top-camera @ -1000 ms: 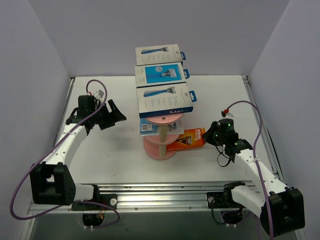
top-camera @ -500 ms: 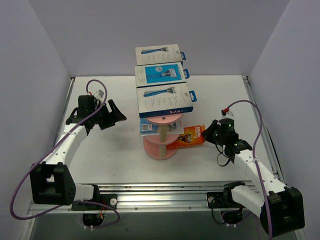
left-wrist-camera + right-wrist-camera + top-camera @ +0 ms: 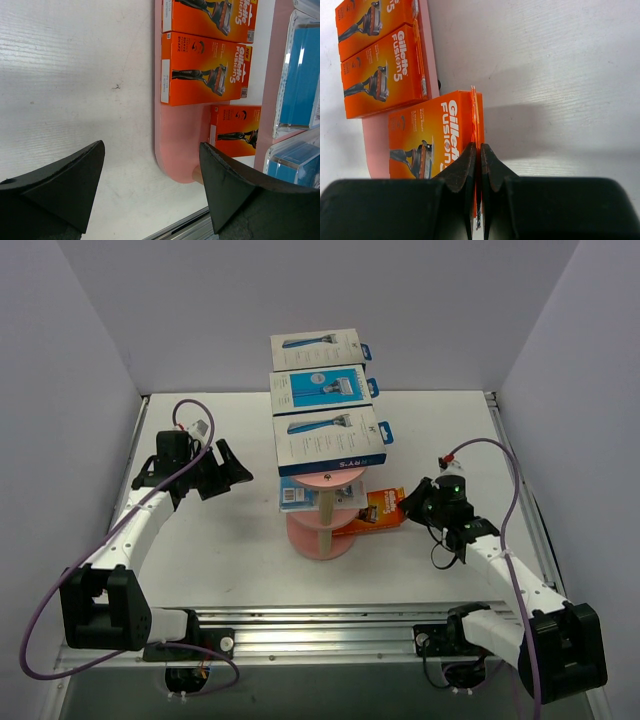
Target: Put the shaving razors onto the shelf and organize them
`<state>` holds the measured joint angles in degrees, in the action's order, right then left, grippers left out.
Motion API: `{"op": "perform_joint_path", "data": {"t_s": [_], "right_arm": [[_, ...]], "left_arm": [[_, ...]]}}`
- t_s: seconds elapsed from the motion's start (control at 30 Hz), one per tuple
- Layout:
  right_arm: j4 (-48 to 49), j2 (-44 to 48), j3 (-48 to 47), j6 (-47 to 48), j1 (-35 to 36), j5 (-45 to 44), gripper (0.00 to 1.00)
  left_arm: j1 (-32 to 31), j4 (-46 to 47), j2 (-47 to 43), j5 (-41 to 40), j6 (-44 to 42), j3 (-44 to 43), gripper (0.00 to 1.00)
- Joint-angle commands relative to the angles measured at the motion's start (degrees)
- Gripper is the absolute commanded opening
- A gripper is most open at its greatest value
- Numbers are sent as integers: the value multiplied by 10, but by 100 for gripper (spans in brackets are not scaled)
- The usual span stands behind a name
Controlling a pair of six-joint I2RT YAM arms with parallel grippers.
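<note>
At the middle of the white worktop stands the pink shelf, its beige post rising between the tiers. Along the long top tier three razor boxes lie flat in a row from far to near: a far white box, a blue box in the middle and a near white box, each just beside the next. Under the near end of that tier, on the left side of a lower tier, a clear blister pack with a blue insert shows. On a lower round tier, seen from the wrist cameras, two orange packs lie flat side by side with their long edges touching.

Just right of the shelf, the right tool is clenched on the thin card edge of a third orange pack, its fingers pressed together with the card between them. That pack is at the right edge of the shelf: its shelf-side end overlaps the pink tier and the rest is over bare worktop. Whether it rests on the tier cannot be told.

Left of the shelf and well apart from it, the left tool hangs released, its fingers spread wide and pointing toward the shelf.
</note>
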<state>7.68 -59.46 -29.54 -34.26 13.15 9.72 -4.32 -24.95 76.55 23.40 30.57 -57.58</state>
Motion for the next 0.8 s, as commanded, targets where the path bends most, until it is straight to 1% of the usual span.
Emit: {"op": "perform_joint_path", "data": {"t_s": [0.0, 0.33, 0.77], "right_arm": [[35, -9, 2, 2, -3, 18, 0], [59, -21, 12, -6, -1, 37, 0], [84, -36, 19, -19, 20, 41, 0]], "left_arm": [[4, 30, -3, 10, -10, 2, 85], [4, 31, -3, 10, -10, 2, 85], [4, 31, -4, 12, -10, 2, 85]]}}
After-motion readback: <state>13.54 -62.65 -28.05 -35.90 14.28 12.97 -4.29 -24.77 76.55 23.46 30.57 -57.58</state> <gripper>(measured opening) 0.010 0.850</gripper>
